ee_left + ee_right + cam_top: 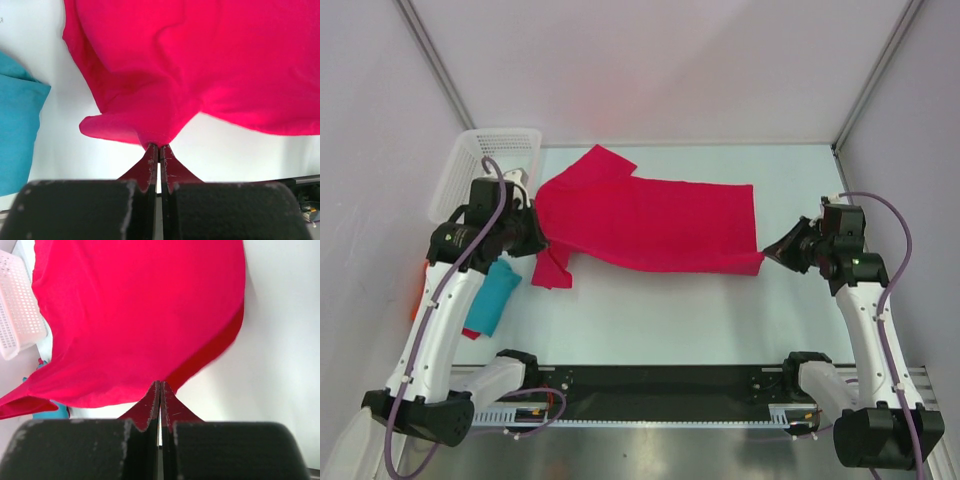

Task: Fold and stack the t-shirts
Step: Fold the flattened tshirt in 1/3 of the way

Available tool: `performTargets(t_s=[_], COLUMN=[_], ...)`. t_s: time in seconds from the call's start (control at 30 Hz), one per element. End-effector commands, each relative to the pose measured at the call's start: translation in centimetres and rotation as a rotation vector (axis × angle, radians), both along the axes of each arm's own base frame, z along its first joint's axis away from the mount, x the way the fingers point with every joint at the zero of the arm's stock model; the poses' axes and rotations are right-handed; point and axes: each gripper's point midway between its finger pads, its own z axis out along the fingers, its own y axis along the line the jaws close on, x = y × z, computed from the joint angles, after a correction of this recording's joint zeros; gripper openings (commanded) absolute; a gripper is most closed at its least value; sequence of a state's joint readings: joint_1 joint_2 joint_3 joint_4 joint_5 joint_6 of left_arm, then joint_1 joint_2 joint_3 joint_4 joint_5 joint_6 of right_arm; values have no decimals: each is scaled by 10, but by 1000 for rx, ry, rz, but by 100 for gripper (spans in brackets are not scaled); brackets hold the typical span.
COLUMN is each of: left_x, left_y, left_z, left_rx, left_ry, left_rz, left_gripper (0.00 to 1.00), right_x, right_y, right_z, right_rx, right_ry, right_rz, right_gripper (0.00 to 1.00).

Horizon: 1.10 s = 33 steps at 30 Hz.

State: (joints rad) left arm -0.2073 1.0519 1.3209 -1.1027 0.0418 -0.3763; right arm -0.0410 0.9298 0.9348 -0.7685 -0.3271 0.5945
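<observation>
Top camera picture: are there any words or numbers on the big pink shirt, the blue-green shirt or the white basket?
No text can be read in any view.
Large crimson-pink cloth t-shirt: plain, no print, logo or tag showing.
Teal cloth t-shirt: plain, nothing written on the part that shows.
White plastic mesh basket: no label or brand visible.

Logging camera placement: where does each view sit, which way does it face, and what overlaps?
Top external: above and behind, looking down on the table; both arms show.
Left wrist: on that wrist, facing along the left gripper to the crimson-pink t-shirt; teal t-shirt at left.
Right wrist: along the right gripper at the same shirt; basket upper left.
All three show that shirt.
</observation>
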Motion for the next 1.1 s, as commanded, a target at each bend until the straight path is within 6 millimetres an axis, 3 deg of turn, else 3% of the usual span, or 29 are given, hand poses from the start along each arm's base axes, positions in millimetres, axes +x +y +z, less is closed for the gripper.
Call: performTargets(t_s=[0.0,0.13,0.27,0.3,0.47,0.63,0.77,0.83,0.93,1.03,1.07], left_x=[15,45,94,103,145,161,162,161,158,151,149], left_y=[-8,-13,-20,-18,-19,-8,-3,-1,4,9,10], left_z=[5,-12,-42,-47,-78,-95,-95,-91,-84,-76,-73], left_rx=[-23,-23,-36,-38,-48,-50,-50,-46,-26,-5,-4], left_ry=[-43,-14,66,78,166,207,205,196,186,173,167], left_rz=[-18,-28,-50,-45,-51,-27,-16,-7,17,36,39], left_gripper=[2,2,2,2,1,1,2,4,32,87,99], right_x=[12,41,73,83,105,120,122,122,121,122,123], right_y=[-3,-8,-14,-15,-15,-20,-17,-13,-8,-10,-11], right_z=[2,-7,-29,-43,-67,-81,-93,-94,-96,-92,-88], right_rx=[-25,-42,-64,-67,-65,-87,-89,-88,-98,-112,-120], right_ry=[-21,-31,15,47,92,116,148,153,158,146,138], right_rz=[1,-17,-36,-39,-43,-51,-30,-16,1,0,2], right_gripper=[0,0,0,0,0,0,0,9,17,22,24])
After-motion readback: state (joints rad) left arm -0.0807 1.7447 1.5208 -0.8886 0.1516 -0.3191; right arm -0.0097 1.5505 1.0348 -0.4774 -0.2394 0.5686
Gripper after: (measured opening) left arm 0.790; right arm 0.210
